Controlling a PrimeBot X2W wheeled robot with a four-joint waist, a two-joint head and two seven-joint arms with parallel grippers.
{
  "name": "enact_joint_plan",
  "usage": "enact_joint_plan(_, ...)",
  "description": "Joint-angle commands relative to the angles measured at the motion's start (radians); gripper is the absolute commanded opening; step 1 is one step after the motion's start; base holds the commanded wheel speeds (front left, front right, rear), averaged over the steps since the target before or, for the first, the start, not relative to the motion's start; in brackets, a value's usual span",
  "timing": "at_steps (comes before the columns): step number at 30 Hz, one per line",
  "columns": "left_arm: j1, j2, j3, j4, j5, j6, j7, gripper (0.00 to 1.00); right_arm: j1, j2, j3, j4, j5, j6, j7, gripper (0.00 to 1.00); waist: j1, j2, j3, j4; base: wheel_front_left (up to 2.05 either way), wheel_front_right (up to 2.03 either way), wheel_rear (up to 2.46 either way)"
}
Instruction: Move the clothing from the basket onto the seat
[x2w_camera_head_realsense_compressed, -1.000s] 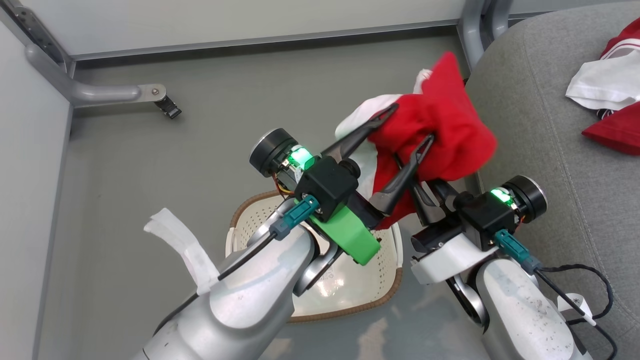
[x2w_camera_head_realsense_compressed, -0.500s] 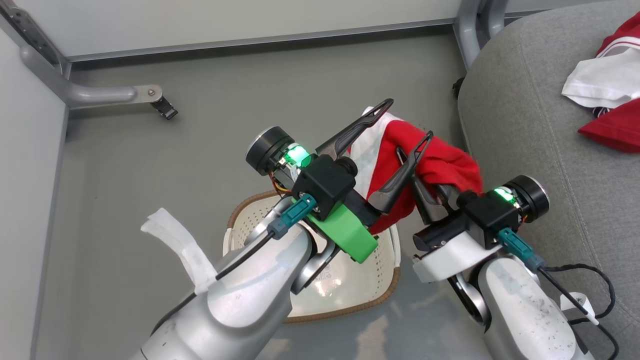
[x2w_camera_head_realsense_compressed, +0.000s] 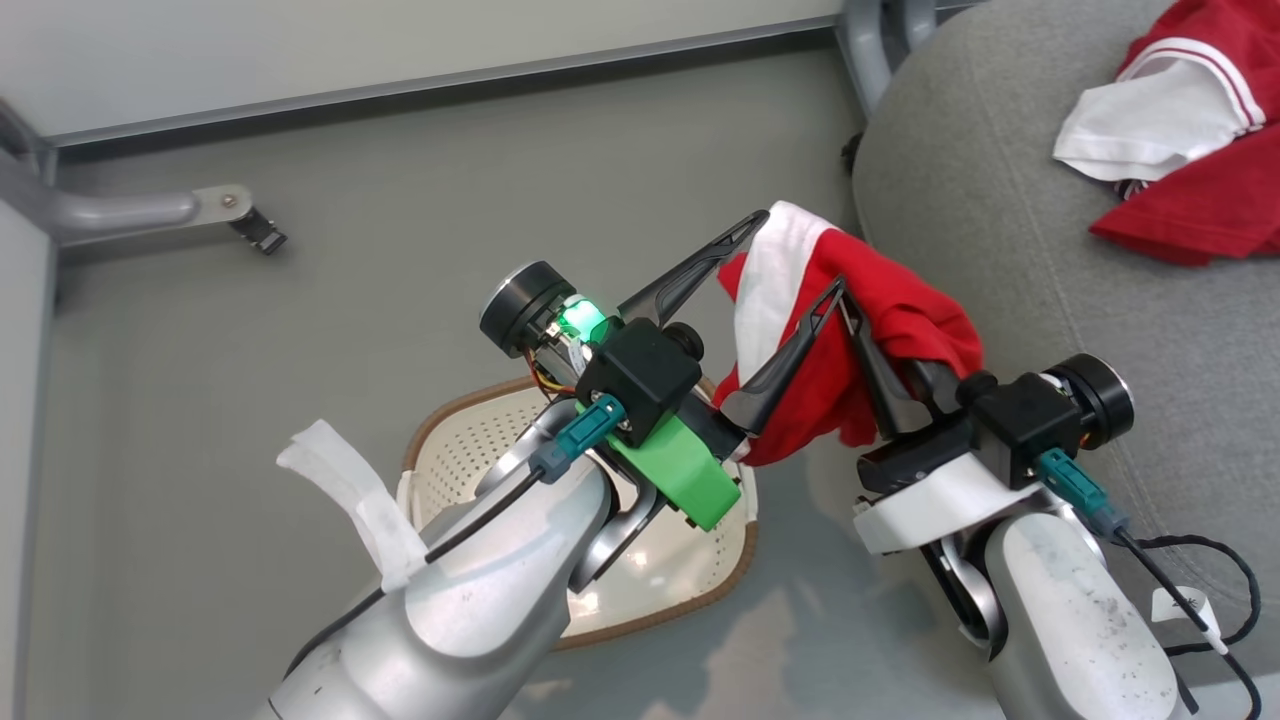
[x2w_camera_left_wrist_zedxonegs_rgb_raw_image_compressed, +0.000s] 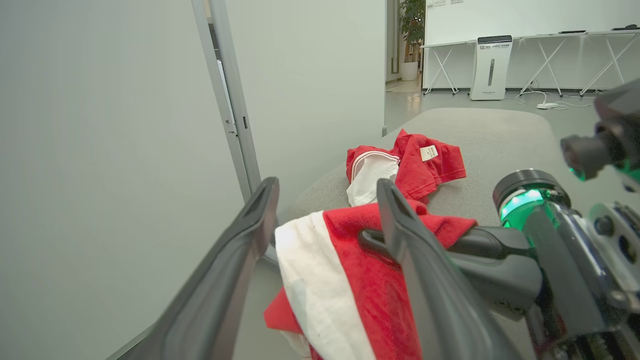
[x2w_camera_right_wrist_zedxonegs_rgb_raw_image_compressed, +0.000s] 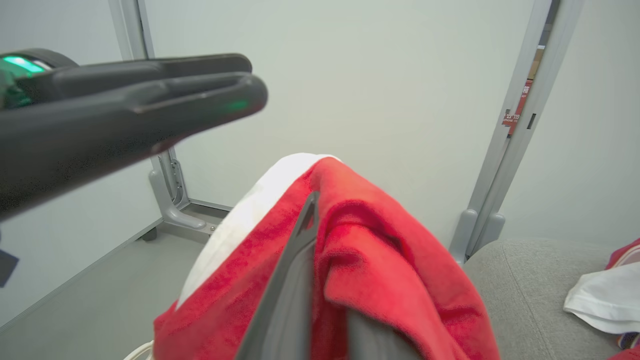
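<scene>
Red garment clamped in right gripper, held up between basket and seat, left gripper fingers spread apart

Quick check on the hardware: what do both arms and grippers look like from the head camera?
Both forearms are silver-grey shells with teal plugs and black cables. The left gripper has long dark fingers, a black wrist block, a green bracket, a green light and white tape on the forearm. The right gripper has a white bracket; its forearm is speckled.
</scene>
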Motion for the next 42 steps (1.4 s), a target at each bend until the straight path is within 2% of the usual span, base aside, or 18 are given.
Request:
enact_joint_plan(1, 0.005, 0.008, -0.001, 0.002, 0.008, 0.001, 0.0, 1.0, 0.011, -0.003, -0.01, -0.006, 0.008, -0.001, -0.002, 0.0, 0.0, 0.0, 0.013, -0.038, 0.0, 0.0, 0.0)
enact_joint_plan(10, -0.001, 0.019, -0.012, 0.015, 0.018, 0.008, 0.0, 1.0, 0.03, -0.003, -0.08, -0.021, 0.012, -0.001, -0.002, 0.0, 0.0, 0.0, 0.047, -0.115, 0.0, 0.0, 0.0)
enact_joint_plan(13, -0.016, 0.024, -0.013, 0.024, 0.024, 0.009, 0.0, 1.0, 0.054, -0.003, -0.144, -0.035, 0.013, -0.001, -0.002, 0.0, 0.0, 0.0, 0.074, -0.152, 0.0, 0.0, 0.0)
enact_joint_plan(22, -0.029, 0.034, -0.013, 0.034, 0.031, 0.012, 0.0, 1.0, 0.083, -0.002, -0.214, -0.037, 0.021, -0.001, -0.002, 0.0, 0.0, 0.0, 0.1, -0.202, 0.0, 0.0, 0.0)
enact_joint_plan(34, -0.038, 0.036, -0.015, 0.036, 0.033, 0.013, 0.0, 1.0, 0.049, -0.002, -0.226, -0.052, 0.03, -0.001, -0.002, 0.0, 0.0, 0.0, 0.112, -0.215, 0.0, 0.0, 0.0)
enact_joint_plan(42, -0.05, 0.042, -0.009, 0.026, 0.039, 0.019, 0.0, 1.0, -0.095, -0.003, -0.259, -0.099, 0.009, -0.001, -0.002, 0.0, 0.0, 0.0, 0.16, -0.205, 0.0, 0.0, 0.0)
